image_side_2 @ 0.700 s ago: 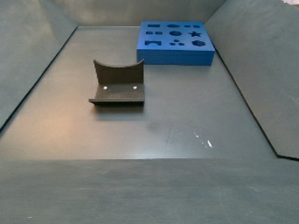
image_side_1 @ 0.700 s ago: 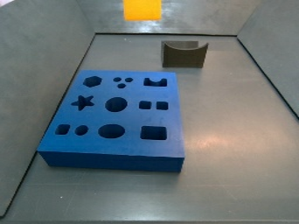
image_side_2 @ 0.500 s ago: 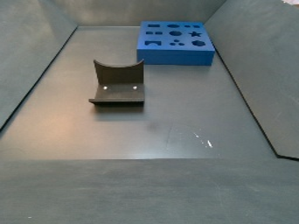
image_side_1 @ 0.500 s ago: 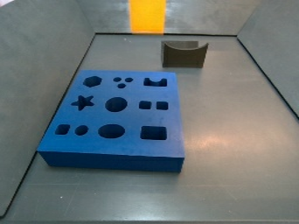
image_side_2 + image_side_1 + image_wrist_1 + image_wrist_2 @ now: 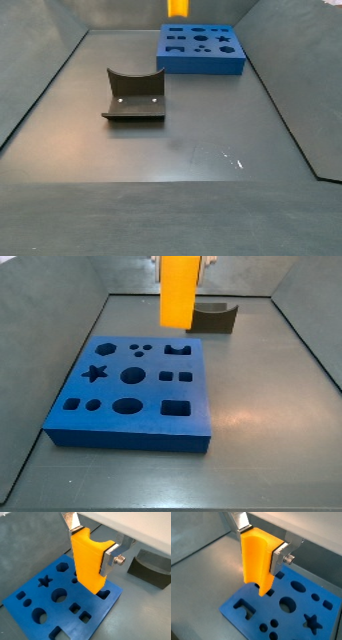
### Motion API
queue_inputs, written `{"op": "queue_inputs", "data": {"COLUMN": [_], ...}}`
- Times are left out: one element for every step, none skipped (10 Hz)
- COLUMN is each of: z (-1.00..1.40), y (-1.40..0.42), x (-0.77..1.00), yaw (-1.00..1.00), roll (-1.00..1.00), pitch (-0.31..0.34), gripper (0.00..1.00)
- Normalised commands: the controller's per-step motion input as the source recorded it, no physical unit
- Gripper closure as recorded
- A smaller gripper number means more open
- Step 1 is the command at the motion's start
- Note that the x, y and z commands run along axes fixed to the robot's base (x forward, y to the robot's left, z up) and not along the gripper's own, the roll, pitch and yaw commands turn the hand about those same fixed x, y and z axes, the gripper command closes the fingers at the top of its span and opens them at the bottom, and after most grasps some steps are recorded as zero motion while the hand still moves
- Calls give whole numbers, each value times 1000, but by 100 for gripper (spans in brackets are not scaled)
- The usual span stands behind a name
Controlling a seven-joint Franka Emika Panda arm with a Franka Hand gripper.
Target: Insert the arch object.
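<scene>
The arch object (image 5: 87, 562), an orange piece, is gripped between the jaws of the gripper (image 5: 90, 557) and is held upright. In both wrist views it is seen clamped from two sides by the silver fingers (image 5: 281, 554), with most of its length hanging below them. Its lower end is one piece, with a rounded groove running down one side.

The piece is held in the air above the far part of the blue board (image 5: 134, 421). In both wrist views its lower end is seen over the board, close to one edge and among the shaped holes. The tip is not touching the board. In a side view the piece (image 5: 181, 291) appears clear of the board, between the board's far edge and the fixture (image 5: 214, 319).

The board lies flat on the grey tabletop (image 5: 254, 406), with its star, round, square and arch-shaped holes facing up. All of the holes that can be seen are unfilled.

The dark fixture stands on the tabletop well apart from the board. In a side view (image 5: 134, 95) its base plate and its upright with a curved top edge are shown.
</scene>
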Motion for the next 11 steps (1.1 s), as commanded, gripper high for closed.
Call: {"op": "queue_inputs", "data": {"z": [-626,-600,-523,-489,-340,-263,-280,-340,-386,-389,-411], "y": [249,383,500,400,183,20,0,-17,-31,-49,-60], "x": [100,83,31,54,0,14,20,140,177,154,231], "yaw": [146,60,23,49,0,0,0,86,100,146,149], "roll": [-109,-76,-91,-86,-100,-107,-100,-21,0,0,0], "pitch": [0,40,36,31,19,0,0,23,44,54,83], "gripper": [100,100,100,100,100,100,100,100,100,100,100]}}
